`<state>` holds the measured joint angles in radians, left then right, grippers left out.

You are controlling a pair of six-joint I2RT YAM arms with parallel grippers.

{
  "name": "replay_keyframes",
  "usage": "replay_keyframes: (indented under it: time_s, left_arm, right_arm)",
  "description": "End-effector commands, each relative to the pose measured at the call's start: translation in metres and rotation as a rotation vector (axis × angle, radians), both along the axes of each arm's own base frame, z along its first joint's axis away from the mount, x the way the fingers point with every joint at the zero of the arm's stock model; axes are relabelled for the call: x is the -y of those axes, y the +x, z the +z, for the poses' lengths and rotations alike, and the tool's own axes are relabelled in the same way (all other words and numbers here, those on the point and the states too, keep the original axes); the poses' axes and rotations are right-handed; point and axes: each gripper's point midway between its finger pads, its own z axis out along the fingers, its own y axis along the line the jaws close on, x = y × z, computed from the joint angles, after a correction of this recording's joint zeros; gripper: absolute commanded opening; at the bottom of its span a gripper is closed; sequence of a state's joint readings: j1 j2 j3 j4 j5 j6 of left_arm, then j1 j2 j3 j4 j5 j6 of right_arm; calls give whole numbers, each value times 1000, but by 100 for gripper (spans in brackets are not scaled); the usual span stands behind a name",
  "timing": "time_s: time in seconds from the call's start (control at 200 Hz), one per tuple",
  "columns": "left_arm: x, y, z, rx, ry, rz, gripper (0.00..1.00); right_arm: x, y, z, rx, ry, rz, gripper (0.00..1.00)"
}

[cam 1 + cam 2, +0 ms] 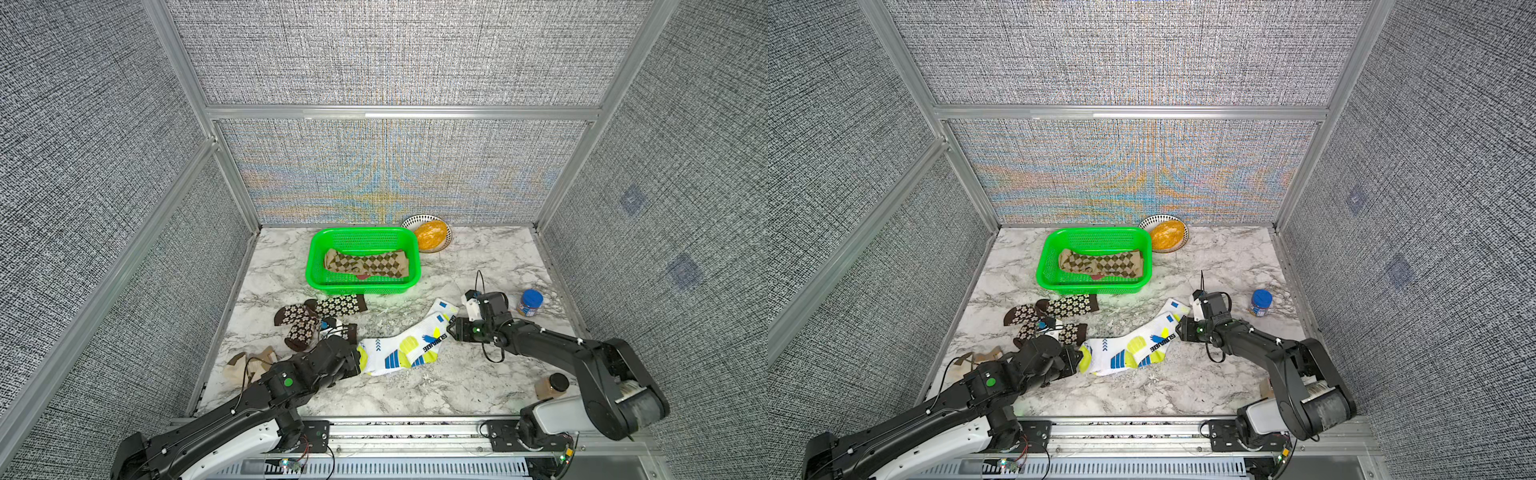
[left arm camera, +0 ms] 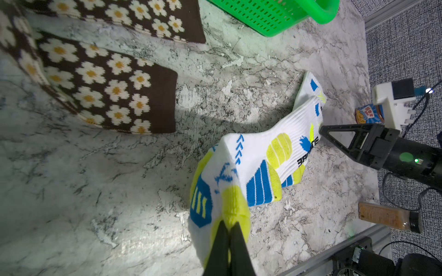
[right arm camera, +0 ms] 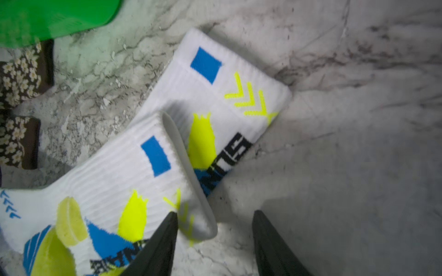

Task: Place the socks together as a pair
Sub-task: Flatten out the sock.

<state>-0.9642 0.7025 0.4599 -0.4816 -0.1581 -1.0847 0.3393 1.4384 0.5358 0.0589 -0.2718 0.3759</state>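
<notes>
The white socks (image 1: 409, 347) lie overlapped on the table (image 1: 436, 390) in front of the basket (image 1: 311, 266); their long axis runs on a slant, toes towards the left arm, cuffs towards the right arm, so each arm is nearest one end; the left gripper (image 2: 229, 224) is pressed together on the yellow toe, which seems raised a little off the marble, with the arm stretched low; whether it pinches both toes I cannot tell; the right gripper (image 3: 215, 213) comes in low from the opposite side, jaws spread, one finger over the upper sock's cuff corner, the other over bare marble; the cuff edge sits between them, not yet pinched; the lower sock's cuff lies beyond, outside the jaws
</notes>
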Motion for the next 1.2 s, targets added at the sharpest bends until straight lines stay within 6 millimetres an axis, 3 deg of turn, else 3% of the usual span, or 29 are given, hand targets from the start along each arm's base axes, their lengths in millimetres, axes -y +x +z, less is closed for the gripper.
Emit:
replay_keyframes:
  time_s: [0.0,0.18,0.325,0.535,0.806,0.921,1.041,1.066,1.191]
  left_arm:
    - [-5,1,-2,0,14,17,1]
    - [-2,0,-5,-10,28,0,1]
    - [2,1,-6,-12,26,-11,1]
    - [10,3,0,-4,19,-40,1]
    - [37,6,56,60,-108,-117,1]
    - [45,5,75,74,-151,-134,1]
    - [52,3,66,50,-137,-150,1]
    - [53,2,62,39,-134,-153,1]
    - [57,-1,50,12,-145,-155,1]
  right_arm:
    - [-7,5,1,26,47,0,45]
    - [-14,-1,12,31,103,23,13]
    - [-21,-12,34,50,166,58,0]
    - [-25,-16,59,80,202,81,0]
    - [-10,12,112,156,146,59,0]
    - [-3,20,123,154,134,53,0]
    - [4,23,121,131,129,49,0]
    - [4,28,133,154,139,50,0]
    - [6,25,140,157,150,53,0]
